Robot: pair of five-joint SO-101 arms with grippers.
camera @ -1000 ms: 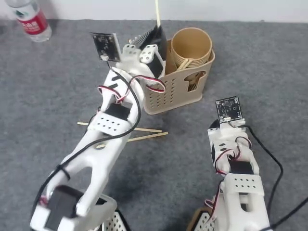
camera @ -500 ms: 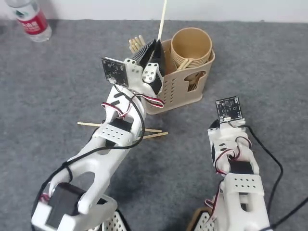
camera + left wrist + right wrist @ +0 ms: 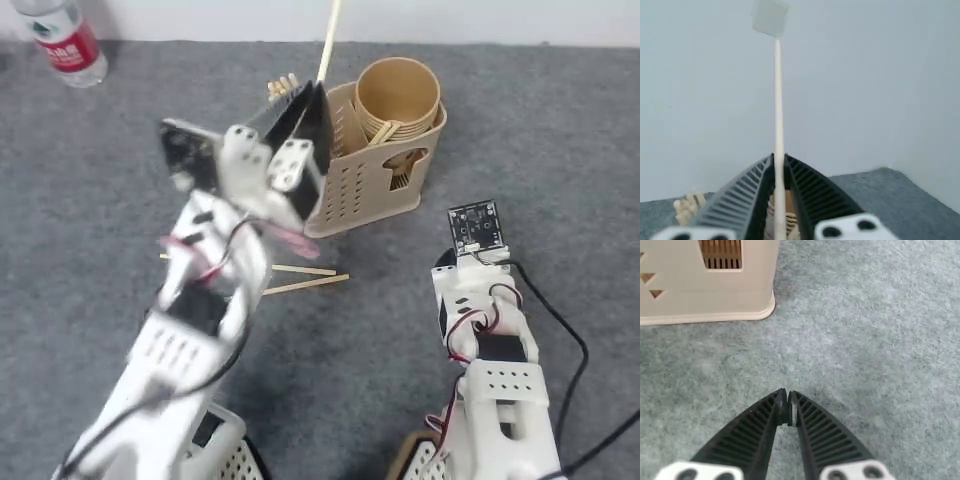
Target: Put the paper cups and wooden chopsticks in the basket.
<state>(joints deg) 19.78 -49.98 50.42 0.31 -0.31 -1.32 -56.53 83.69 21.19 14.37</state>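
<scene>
Cups sit in the basket, left jaws pinch one chopstick, right jaws are closed empty, two chopsticks lie on the bench.

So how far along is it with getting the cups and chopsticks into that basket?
Done: the paper cups sit stacked in the basket, with some chopsticks beside them. In hand: the left tool grips a chopstick upright by the basket. Left: two chopsticks lie on the table near the basket.
</scene>
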